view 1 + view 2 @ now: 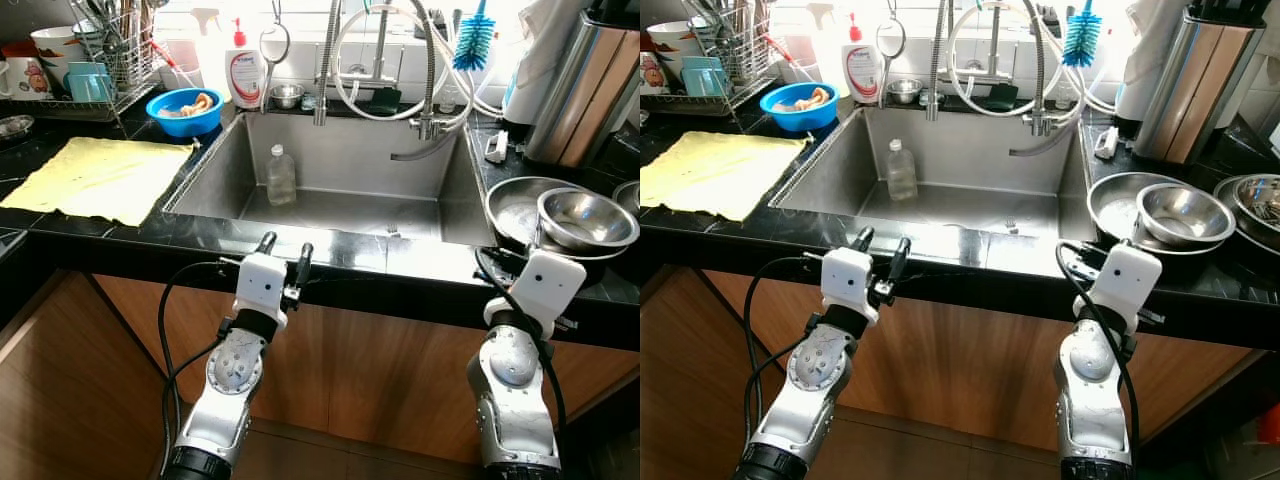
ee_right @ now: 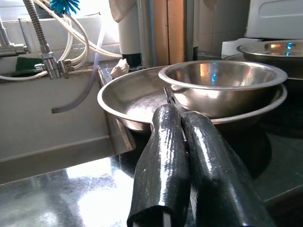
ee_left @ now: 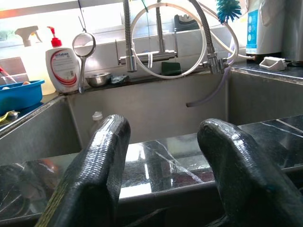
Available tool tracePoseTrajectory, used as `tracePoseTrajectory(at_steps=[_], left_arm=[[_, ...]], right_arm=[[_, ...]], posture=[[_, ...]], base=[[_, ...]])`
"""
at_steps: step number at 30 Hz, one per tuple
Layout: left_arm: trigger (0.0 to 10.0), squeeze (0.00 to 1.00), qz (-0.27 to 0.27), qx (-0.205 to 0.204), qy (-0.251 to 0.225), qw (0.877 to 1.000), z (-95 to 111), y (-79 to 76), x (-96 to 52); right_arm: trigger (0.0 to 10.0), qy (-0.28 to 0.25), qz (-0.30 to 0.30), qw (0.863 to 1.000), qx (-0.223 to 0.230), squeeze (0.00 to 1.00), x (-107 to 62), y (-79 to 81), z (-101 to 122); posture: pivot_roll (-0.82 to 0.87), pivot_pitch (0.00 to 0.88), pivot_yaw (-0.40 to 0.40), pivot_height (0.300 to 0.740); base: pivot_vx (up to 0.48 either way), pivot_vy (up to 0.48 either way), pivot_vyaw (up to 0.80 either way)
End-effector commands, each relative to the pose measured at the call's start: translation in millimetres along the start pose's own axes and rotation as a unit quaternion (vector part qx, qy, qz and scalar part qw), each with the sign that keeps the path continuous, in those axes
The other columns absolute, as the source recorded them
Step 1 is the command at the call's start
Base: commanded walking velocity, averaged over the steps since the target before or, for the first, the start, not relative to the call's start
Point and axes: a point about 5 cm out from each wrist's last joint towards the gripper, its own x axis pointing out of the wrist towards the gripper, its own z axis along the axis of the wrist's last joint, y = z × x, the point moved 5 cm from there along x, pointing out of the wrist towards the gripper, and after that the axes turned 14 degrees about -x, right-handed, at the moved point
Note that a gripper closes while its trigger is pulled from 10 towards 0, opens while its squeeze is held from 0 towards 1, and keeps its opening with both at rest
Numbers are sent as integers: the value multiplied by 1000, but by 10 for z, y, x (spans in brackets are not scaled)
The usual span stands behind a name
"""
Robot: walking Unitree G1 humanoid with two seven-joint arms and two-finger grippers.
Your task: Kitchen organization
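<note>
**Both hands at the desk's front edge, sink ahead**

Left hand raised at lower centre-left of the head view, just at the front lip of the black desk, fingers spread wide and pinching nothing. Right hand at lower right, fingers pressed together, tips just short of the wide steel bowl; contact with its rim cannot be told.

Small steel bowl nested inside the wide one at the right edge of the frame, both upright, mouths facing up, on the desk right of the sink.

Clear plastic bottle standing upright in the sink at centre frame, long axis vertical, cap up, near the back wall and toward the basin's left side.

Yellow cloth spread flat on the desk at left of frame, long axis running left to right, near edge slightly skewed. Blue bowl behind it at upper left, holding something pale. Soap pump bottle upright beside it, nozzle up. Round strainer hanging handle-down next to the soap. Faucet with looped hoses at upper centre. Blue bottle brush hanging bristles-down at upper right. Dish rack with mugs and utensils in the top left corner.
</note>
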Motion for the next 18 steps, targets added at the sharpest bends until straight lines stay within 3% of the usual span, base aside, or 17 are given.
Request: tracePoseTrajectory(at_steps=[1,4,5,6,10,13,18], left_arm=[[10000,0,-8,14,-4,1000,22,-23,11],[10000,0,-9,14,-4,1000,16,-27,7],[10000,0,-9,14,-4,1000,15,-28,5],[10000,0,-9,14,-4,1000,13,-30,3],[10000,0,-11,12,-4,1000,8,-41,2],[10000,0,-13,11,-3,1000,4,-53,4],[10000,0,-13,12,-4,1000,14,-55,24]], right_arm=[[1137,-21,14,1000,0,0,14,81,114],[1961,-56,22,998,-9,0,8,111,249],[5373,-66,28,997,-13,0,2,130,282],[10000,-76,32,996,-17,0,-7,151,324],[10000,-108,41,993,-30,0,-33,203,457],[10000,-157,58,984,-66,0,-76,277,619],[10000,-182,119,971,-101,0,-66,490,711]], posture=[[-123,0,22,740],[-121,0,20,740],[-122,0,20,740],[-121,0,19,740],[-123,0,20,740],[-123,0,18,740],[-126,0,19,740]], base=[[0,0,0],[0,0,0],[0,0,0],[0,0,0],[0,0,0],[0,0,0],[0,0,0]])
